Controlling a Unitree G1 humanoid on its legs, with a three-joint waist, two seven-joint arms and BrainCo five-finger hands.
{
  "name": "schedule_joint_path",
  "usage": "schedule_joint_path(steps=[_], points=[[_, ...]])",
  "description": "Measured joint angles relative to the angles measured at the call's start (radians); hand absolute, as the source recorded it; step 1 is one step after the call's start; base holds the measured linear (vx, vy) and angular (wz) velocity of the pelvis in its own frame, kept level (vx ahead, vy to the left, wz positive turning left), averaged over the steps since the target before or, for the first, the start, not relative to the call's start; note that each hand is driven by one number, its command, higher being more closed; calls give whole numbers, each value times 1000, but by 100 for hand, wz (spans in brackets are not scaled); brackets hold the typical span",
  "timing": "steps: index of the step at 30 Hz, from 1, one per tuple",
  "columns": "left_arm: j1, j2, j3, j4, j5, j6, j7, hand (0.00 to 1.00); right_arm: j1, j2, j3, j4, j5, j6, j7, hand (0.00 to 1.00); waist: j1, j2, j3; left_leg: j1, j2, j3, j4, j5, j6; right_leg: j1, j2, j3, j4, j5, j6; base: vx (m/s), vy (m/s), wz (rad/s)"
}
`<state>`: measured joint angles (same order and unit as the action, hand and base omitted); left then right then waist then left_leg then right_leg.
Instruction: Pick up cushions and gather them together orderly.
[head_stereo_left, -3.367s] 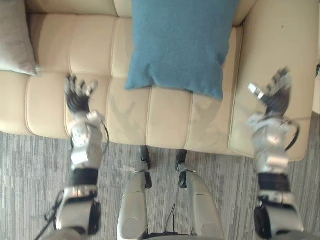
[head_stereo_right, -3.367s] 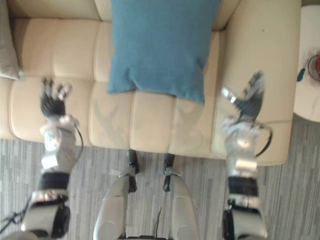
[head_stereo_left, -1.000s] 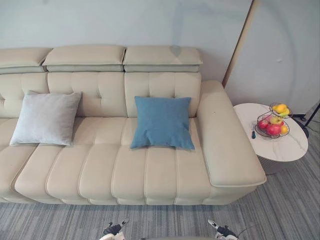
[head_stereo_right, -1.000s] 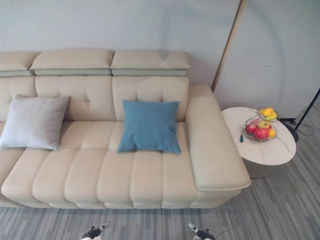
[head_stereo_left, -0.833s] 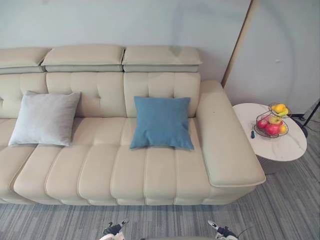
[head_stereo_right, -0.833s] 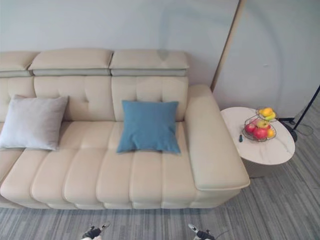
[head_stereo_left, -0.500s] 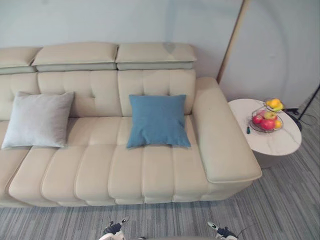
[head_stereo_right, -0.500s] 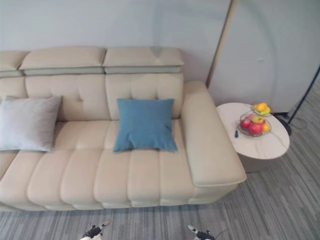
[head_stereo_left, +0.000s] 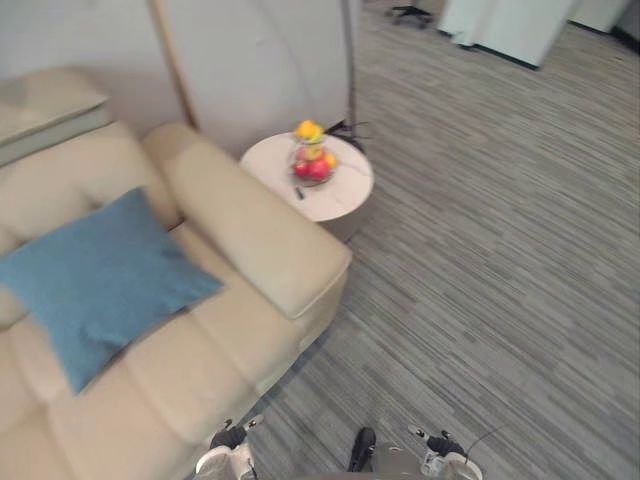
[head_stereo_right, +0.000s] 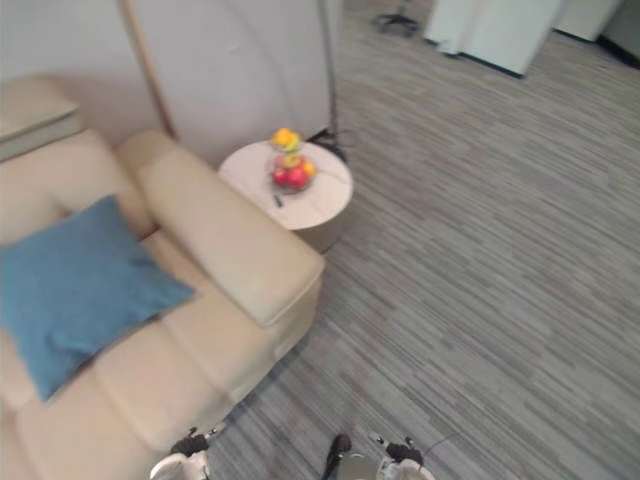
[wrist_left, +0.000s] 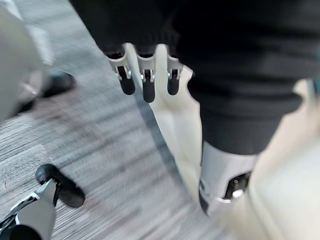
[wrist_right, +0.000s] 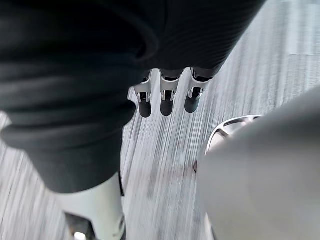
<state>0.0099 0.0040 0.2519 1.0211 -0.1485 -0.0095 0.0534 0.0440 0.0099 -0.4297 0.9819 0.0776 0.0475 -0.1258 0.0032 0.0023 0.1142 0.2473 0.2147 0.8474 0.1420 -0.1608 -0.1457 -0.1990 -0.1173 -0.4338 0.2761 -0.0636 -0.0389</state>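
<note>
1. The blue square fabric cushion (head_stereo_left: 95, 275) lies on the cream leather sofa (head_stereo_left: 255, 245), at the left edge of your head views.
2. Left hand (wrist_left: 148, 82) and right hand (wrist_right: 166, 100) hang loose, fingers straight, holding nothing.
3. Likely risk: with the cushion so far off-centre, a reach could miss it — or a swing could clip the round white side table (head_stereo_left: 345, 195).
4. Head views give you cushion and table; wrist views, the fingers over grey carpet (head_stereo_left: 480, 250).

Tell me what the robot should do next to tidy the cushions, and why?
Probably keep turning right, away from the sofa. The blue cushion sits on it at the view's left edge, while the head looks mostly at floor and a side table. The left hand and right hand hang open, empty.
</note>
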Motion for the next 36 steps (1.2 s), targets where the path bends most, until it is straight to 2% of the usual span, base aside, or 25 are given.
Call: schedule_joint_path(steps=[1,3,4,5,7,9,10,12,13,14,15,16,17,19,22,24,26,27,28,31,32,33,34,35,36], points=[[-8,-5,-7,15,3,2,-1,0,-7,-11,0,8,1,0,2,0,-5,17,9,-1,4,-1,23,20,-22,-29,17,38,18,-15,-8,205,-213,-121],[-9,-19,-3,33,21,5,-1,0,-15,-17,-16,16,2,-7,5,0,-11,15,18,-29,53,-24,195,24,-20,-40,31,97,51,-46,-22,179,-189,-105],[-14,-21,23,30,31,6,-3,0,-15,-14,-21,16,3,-8,5,0,-5,11,47,-108,138,-148,482,56,117,11,51,153,45,-70,-39,128,-125,-76],[-15,-24,34,29,31,4,-6,0,-16,-17,-19,16,3,-8,5,0,-4,10,52,-141,144,-203,552,32,123,22,58,172,40,-77,-43,171,-146,-103],[-14,-28,45,10,30,-4,-16,0,-18,-19,-6,17,3,-2,1,0,4,25,61,-284,83,-428,681,-95,73,68,90,240,37,-106,-64,122,-30,-92],[-11,-35,44,-12,28,-6,-16,0,-23,-15,2,18,2,1,1,0,22,24,62,-361,-4,-562,597,-140,63,93,122,317,33,-122,-50,187,13,-131],[-6,-38,49,-31,26,-7,-16,0,-27,-15,9,18,2,1,-1,0,38,24,62,-410,-66,-666,504,-146,70,101,150,387,34,-134,-41,151,42,-158],[-7,-50,78,-45,19,-8,-15,0,-28,-16,21,16,2,0,-2,0,52,24,62,-450,-131,-815,408,-140,70,112,179,472,36,-143,-34,200,129,-181],[-5,-56,91,-50,12,-11,-12,0,-23,-17,27,16,2,0,-3,0,62,24,61,-462,-171,-941,334,-125,94,112,202,534,56,-156,-34,252,207,-194],[-3,-56,93,-49,9,-11,-11,0,-24,-18,33,16,2,0,-3,0,63,25,60,-458,-172,-971,310,-113,114,110,213,560,74,-169,-30,265,241,-208],[7,-52,102,-48,8,-9,-10,0,-23,-20,47,12,2,-1,-3,0,61,37,44,-439,-155,-970,301,-65,86,100,242,622,126,-203,-20,263,215,-188],[16,-33,111,-46,8,-6,-9,0,-6,-10,60,10,2,-1,-2,0,55,8,22,-415,-151,-888,286,-83,81,86,232,674,160,-232,0,274,209,-169],[17,-29,111,-45,8,-5,-9,0,3,-5,60,9,2,-1,-1,0,54,-2,11,-414,-148,-860,275,-81,81,79,219,674,172,-235,6,283,200,-162],[18,-18,111,-36,8,-5,-8,0,18,11,59,11,2,1,-1,0,69,-38,-16,-340,-144,-710,221,-91,99,27,129,586,257,-228,90,330,221,-155],[7,-20,106,-23,5,2,-5,0,17,14,53,-6,2,1,1,0,63,-28,-9,-255,-129,-622,187,-95,105,7,75,411,322,-214,126,228,105,-112],[8,-20,74,-8,-10,1,6,0,12,12,28,-26,2,-1,0,0,60,-10,-7,-170,-105,-504,143,-95,106,8,-23,111,324,-211,94,180,47,-123],[13,-9,53,2,-11,0,5,0,-10,22,16,-14,2,0,0,0,65,-13,-9,-129,-105,-445,101,-95,105,0,-49,-24,205,-149,42,208,-8,-126],[6,4,31,23,-10,2,5,0,-29,21,4,6,1,1,1,0,62,-4,-7,-119,-105,-441,79,-92,102,0,-30,-38,166,-146,12,313,-115,-147],[-5,1,-3,45,-10,5,4,0,-52,-2,-6,30,1,0,1,0,57,26,-1,-108,-91,-444,64,-81,83,14,18,-3,111,-122,-21,276,-115,-111],[-11,-21,-2,53,-3,11,5,0,-50,-29,-61,60,1,3,0,0,46,61,9,-90,-84,-450,111,-59,51,41,43,39,88,-122,-23,257,-78,-70],[-16,-27,-1,48,14,16,5,0,-32,-31,-82,59,2,5,-1,0,44,64,13,-108,-67,-455,231,-47,30,85,53,56,60,-124,-22,205,-54,-43],[-16,-35,9,36,26,16,5,0,-10,-28,-77,55,5,3,0,0,43,61,17,-151,-43,-474,381,-22,47,125,63,68,39,-130,-19,269,-80,-55],[-16,-35,37,19,32,16,5,0,-5,-29,-57,52,5,1,-2,0,46,57,29,-246,-7,-523,624,66,113,180,69,92,12,-150,-25,185,-40,-67],[-15,-31,38,8,31,15,5,0,-7,-31,-39,51,5,2,-3,0,54,51,37,-301,8,-548,753,56,124,200,73,117,3,-169,-33,185,-1,-82],[-15,-33,37,-1,31,15,5,0,-6,-33,-31,49,5,2,-4,0,58,58,38,-368,12,-587,845,-5,131,222,83,149,2,-193,-46,122,61,-86]])
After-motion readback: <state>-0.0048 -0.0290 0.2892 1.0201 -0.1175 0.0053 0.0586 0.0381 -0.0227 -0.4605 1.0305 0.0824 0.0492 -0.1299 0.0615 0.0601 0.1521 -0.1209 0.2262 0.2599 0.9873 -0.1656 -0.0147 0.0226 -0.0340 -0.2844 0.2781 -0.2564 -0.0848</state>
